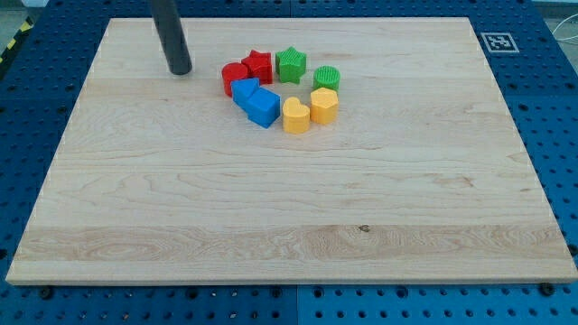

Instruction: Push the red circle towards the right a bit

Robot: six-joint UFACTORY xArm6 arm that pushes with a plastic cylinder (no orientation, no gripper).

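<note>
Eight blocks on one wooden board (pixel 271 208), two of each colour.
Red: circle (pixel 234 78), star (pixel 258 65). Green: star (pixel 291 64), circle (pixel 327 78). Blue: two blocks (pixel 244 89) (pixel 264 107). Yellow: heart (pixel 295 116), hexagon (pixel 324 105). One rod, my tip (pixel 180 70).

— What sort of place is this?
— A robotics lab, by the look of it. The pale wooden surface (pixel 271 208) sits on a blue perforated bench (pixel 551 108) with regular holes.
— Anything else?
— A black-and-white fiducial marker (pixel 496 41) at the upper right, and yellow-black hazard tape (pixel 13 43) at the upper left.
</note>
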